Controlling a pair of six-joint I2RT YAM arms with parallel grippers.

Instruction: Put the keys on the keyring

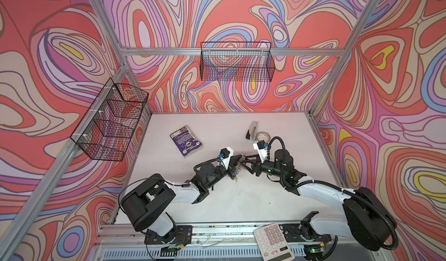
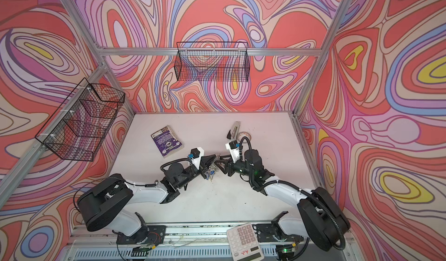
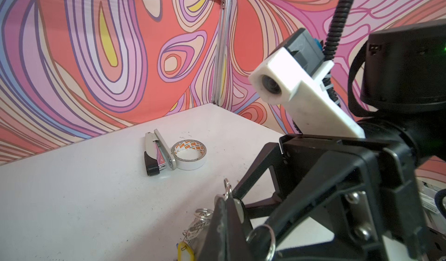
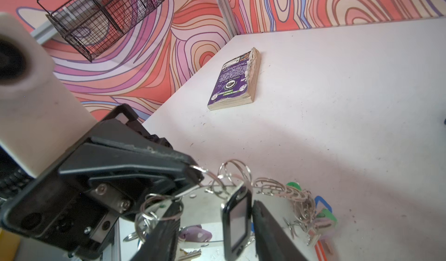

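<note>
Both grippers meet above the middle of the table. My left gripper is shut on the edge of the keyring, a flat grey metal plate edged with small wire rings. Keys with yellow, green and blue tags hang from those rings. In both top views the bunch hangs below the fingers. The keys' black-rimmed tag hangs upright between the fingers of my right gripper. The jaws stand apart, the tag close beside one finger. Its silver key is hard to make out.
A purple paperback lies at the back left of the table. A stapler and a roll of tape lie at the back right. A calculator rests on the front rail. Wire baskets hang on the walls.
</note>
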